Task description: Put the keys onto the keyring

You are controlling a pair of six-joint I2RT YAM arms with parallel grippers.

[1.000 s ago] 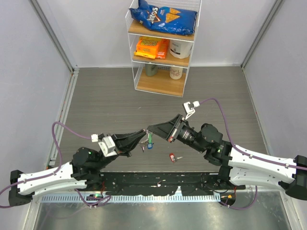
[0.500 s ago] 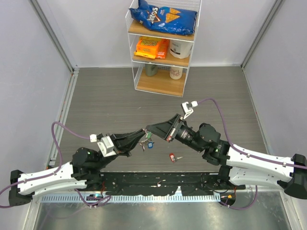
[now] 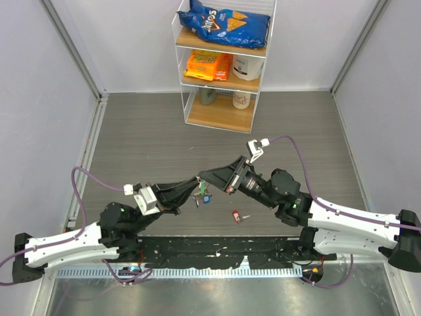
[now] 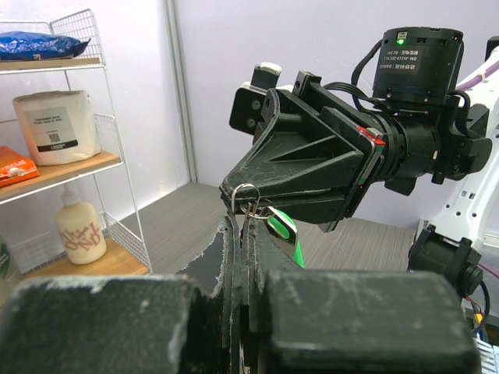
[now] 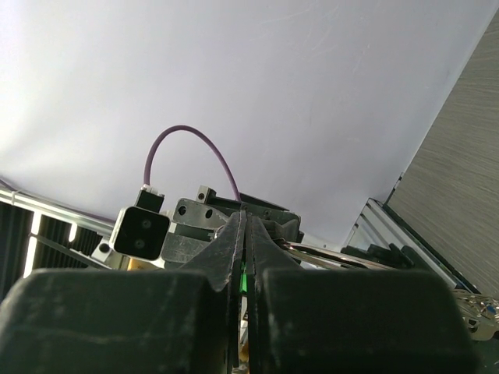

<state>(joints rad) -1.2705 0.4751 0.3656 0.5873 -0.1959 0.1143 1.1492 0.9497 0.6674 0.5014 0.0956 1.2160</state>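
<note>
My left gripper (image 3: 195,192) is shut on the keyring (image 4: 245,193), a thin silver loop that sticks up out of its fingertips (image 4: 234,234) in the left wrist view. A green key (image 4: 285,230) sits at the ring, right beside those fingertips. My right gripper (image 3: 201,176) meets the left one tip to tip above the floor. It is shut, and a green sliver of that key (image 5: 243,276) shows between its fingers. A blue key (image 3: 206,198) hangs just below the two tips. A red key (image 3: 236,215) lies apart on the floor, to the right.
A white wire shelf rack (image 3: 223,62) stands at the back wall with a chip bag, an orange packet, a tub and bottles. It shows at the left of the left wrist view, with a bottle (image 4: 79,226). Grey walls close both sides.
My right arm has crept a little to the left, toward the left gripper. The left gripper, the hanging keys and the red key stay where they were.
</note>
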